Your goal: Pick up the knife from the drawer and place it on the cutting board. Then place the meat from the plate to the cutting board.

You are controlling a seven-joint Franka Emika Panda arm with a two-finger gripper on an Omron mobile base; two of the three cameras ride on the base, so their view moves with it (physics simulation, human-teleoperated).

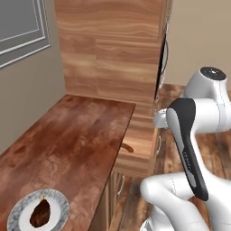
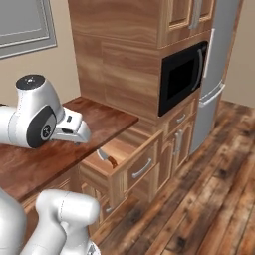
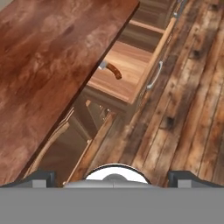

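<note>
One knife (image 3: 112, 70) lies in the one open drawer (image 3: 131, 65), handle pointing to 4 o'clock in the hand view, blade tucked under the counter (image 3: 48, 57) edge. One meat (image 1: 40, 213) lump sits on one plate (image 1: 18, 212). The gripper (image 3: 113, 175) hangs above, fingers spread wide, empty.

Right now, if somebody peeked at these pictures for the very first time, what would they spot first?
Probably the big white robot arm bending in front of the reddish-brown counter. Next, the open drawer sticking out under the counter's edge, with a small knife lying inside, its brown handle showing. Then the dark lump of meat sitting on the grey-rimmed plate at the counter's near end.
</note>
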